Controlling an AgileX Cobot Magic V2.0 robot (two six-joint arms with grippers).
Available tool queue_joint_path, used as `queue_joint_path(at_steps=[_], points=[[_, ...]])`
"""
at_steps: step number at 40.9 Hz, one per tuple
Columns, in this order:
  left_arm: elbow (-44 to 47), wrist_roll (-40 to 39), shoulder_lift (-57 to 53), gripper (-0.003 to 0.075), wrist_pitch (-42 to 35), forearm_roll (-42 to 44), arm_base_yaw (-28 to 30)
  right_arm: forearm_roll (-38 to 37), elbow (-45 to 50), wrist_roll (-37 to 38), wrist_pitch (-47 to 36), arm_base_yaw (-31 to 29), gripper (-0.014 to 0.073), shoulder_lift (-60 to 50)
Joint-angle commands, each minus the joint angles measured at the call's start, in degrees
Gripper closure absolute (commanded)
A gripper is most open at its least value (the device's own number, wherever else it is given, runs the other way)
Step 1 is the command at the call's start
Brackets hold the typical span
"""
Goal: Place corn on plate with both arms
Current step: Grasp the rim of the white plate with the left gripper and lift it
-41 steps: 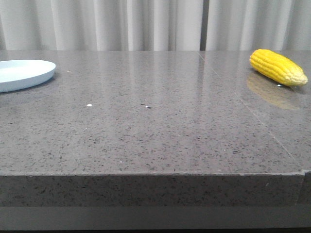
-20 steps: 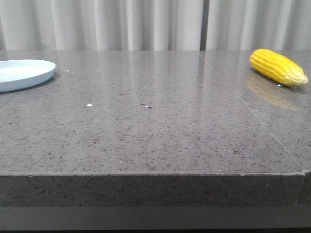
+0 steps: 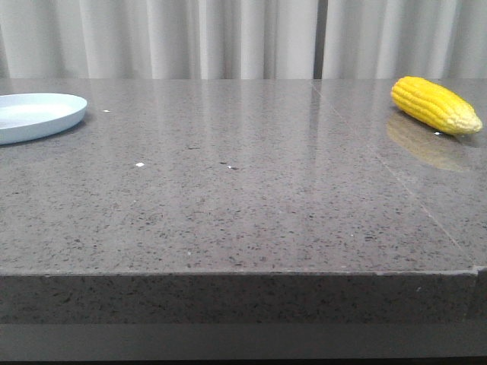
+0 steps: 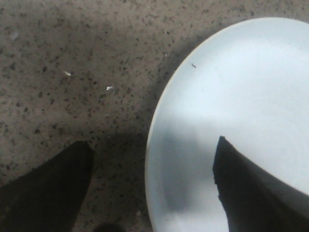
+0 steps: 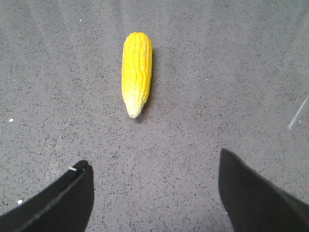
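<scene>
The yellow corn (image 3: 435,105) lies on the grey table at the far right, its paler tip pointing right. The pale bluish-white plate (image 3: 34,115) sits at the far left edge, empty. Neither arm shows in the front view. In the left wrist view my left gripper (image 4: 153,147) is open and empty, hovering over the rim of the plate (image 4: 231,96), one finger above the plate and one above the table. In the right wrist view my right gripper (image 5: 153,164) is open and empty, and the corn (image 5: 136,71) lies ahead of it, tip toward the fingers.
The speckled grey stone table (image 3: 243,198) spans the front view, with its front edge near the bottom. A seam (image 3: 380,163) runs across the top on the right. White curtains (image 3: 243,38) hang behind the table.
</scene>
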Motion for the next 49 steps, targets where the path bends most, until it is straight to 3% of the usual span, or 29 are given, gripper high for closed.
queue_joint_path(at_steps=[1, 15, 33, 39, 49], points=[[-1.8, 1.8, -2.3, 0.0266, 0.0, -2.0, -0.2, -0.5, -1.7, -0.4, -4.5, 0.1, 0.0032, 0.6], [-2.3, 2.0, -1.9, 0.0731, 0.7, -2.0, -0.2, -0.5, -1.7, -0.4, -4.5, 0.1, 0.0032, 0.6], [-14.2, 2.2, -1.9, 0.0741, 13.4, -7.4, -2.5, -0.5, -1.7, -0.4, -4.5, 0.1, 0.0032, 0.6], [-18.2, 2.2, -1.9, 0.0741, 16.9, -9.4, -7.4, -0.5, -1.7, -0.4, -4.5, 0.1, 0.0032, 0.6], [-19.0, 2.2, -1.9, 0.0741, 16.5, -11.0, -18.1, -0.5, -1.7, -0.4, -4.5, 0.1, 0.0032, 0.6]])
